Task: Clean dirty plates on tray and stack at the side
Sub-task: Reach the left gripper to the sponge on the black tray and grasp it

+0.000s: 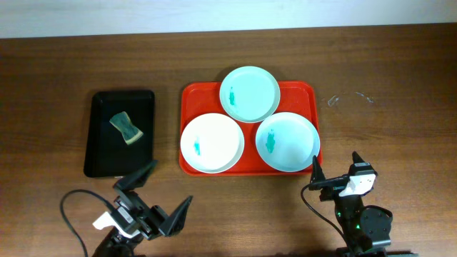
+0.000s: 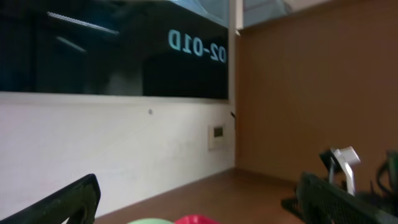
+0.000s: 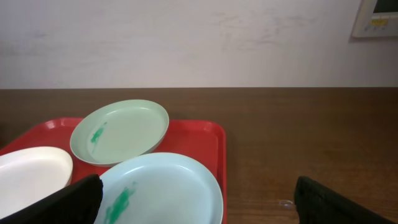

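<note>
1. Found the left gripper [image 1: 163,194] at the near edge, left of centre, fingers spread wide with nothing between them. Noted a black cable [image 1: 68,207] looping just to its left.
2. Found the right gripper [image 1: 335,168] at the near right, likewise parted and empty, facing the near right corner of the red tray [image 1: 196,96].
3. Placed the red tray in the middle of the table [image 1: 400,71], just beyond both grippers, with all three plates on it.
4. Saw the white plate [image 1: 212,143] at the tray's near left, with a teal smear left of its middle.
5. Saw the pale blue plate [image 1: 286,141] at the near right, smeared left of its middle. Its edge reached over the tray's right rim, making it the closest thing ahead of the right gripper.
6. Saw the mint plate [image 1: 249,93] behind and between those two, poking past the far rim, with a small smear left of centre. Could not tell whether its rim rested on the nearer plates or only met them.
7. Spotted a black tray [image 1: 96,143] left of the red one and apart from it, holding a sponge [image 1: 126,127]. Its near right corner lay just beside the left gripper's far fingertip.
8. Caught, in the left wrist view, a pale wall [image 2: 93,143] and a dark window [image 2: 93,56] beyond the table's far edge.
</note>
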